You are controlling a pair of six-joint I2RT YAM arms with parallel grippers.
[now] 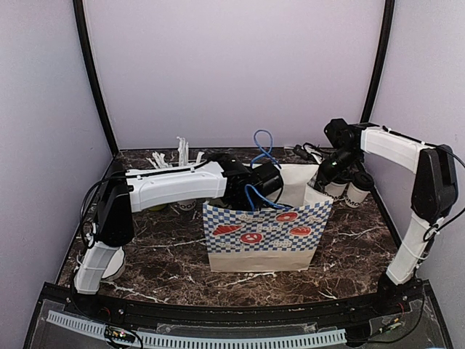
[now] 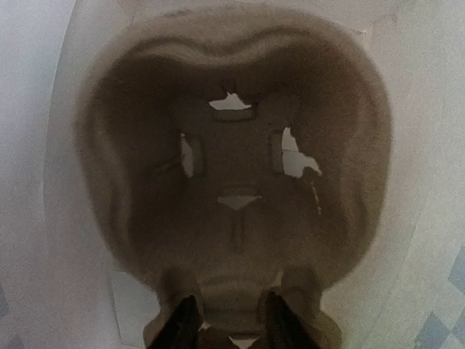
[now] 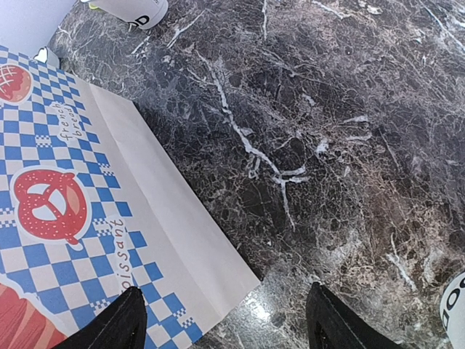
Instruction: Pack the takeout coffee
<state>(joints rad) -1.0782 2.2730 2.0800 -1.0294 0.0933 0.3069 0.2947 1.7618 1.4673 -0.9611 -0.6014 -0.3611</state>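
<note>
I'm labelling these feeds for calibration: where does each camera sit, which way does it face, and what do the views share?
Top external: above and behind the bases, looking down on the marble table and paper bag; left arm and right arm show.
Left wrist: at the bag's mouth, looking down on the pulp carrier; the left gripper is releasing its edge.
Right wrist: beside the bag, facing the table; the right gripper is open.
Shared: top and right wrist views both show the bag's checked print.
</note>
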